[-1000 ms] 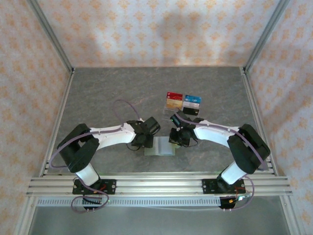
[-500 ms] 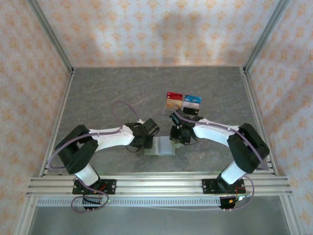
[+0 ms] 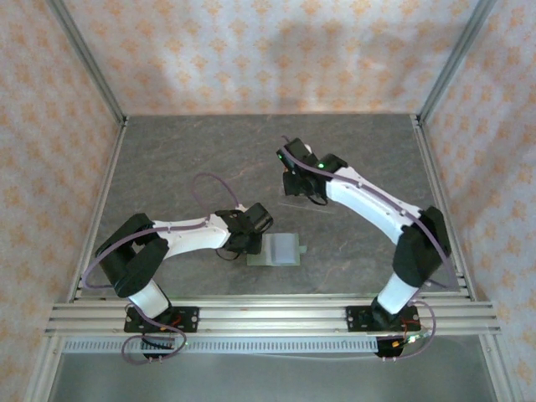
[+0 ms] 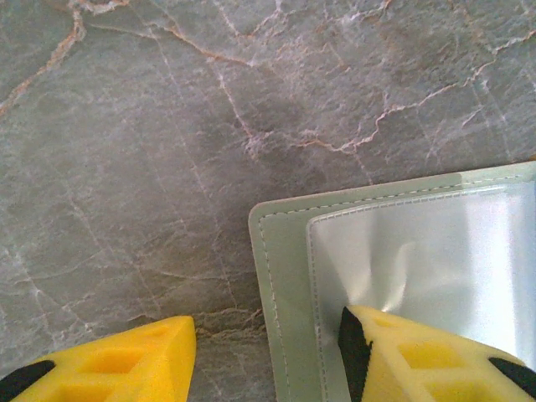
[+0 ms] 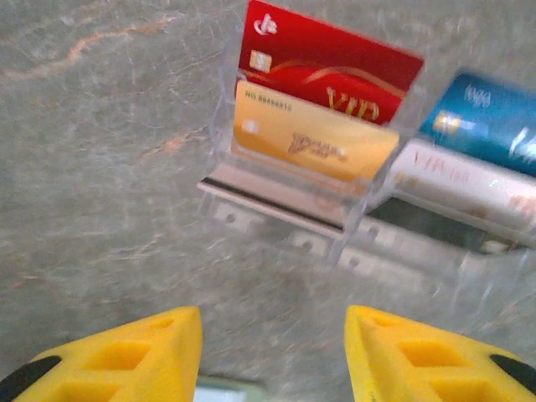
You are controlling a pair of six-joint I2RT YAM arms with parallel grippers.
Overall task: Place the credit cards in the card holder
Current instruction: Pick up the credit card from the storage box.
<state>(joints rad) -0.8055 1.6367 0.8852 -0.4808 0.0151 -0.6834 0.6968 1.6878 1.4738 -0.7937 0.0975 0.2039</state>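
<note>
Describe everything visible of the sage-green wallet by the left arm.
The sage-green squarish fold-over wallet lies open and flat on the grey marbled tabletop. Its soft-looking border is stitched around a glossy, slightly creased pale inner pocket. A small snap tab sticks out on its right side. One yellow finger of the open left hand sits over the pocket, the other over bare table beside it.

Left arm [image 3: 180, 230]: elbow folded out toward the left edge of the table [image 3: 184, 151], forearm running right, low, close to the near edge. Left gripper [image 3: 253, 241] points down, yellow fingers [image 4: 109, 364] parted, jaws roughly half apart. Right arm [image 3: 377, 209]: elbow raised by the right edge, forearm stretched up and left toward the table's middle. Right gripper [image 3: 297, 180] angled downward, yellow fingers [image 5: 117, 356] roughly half apart.
</note>
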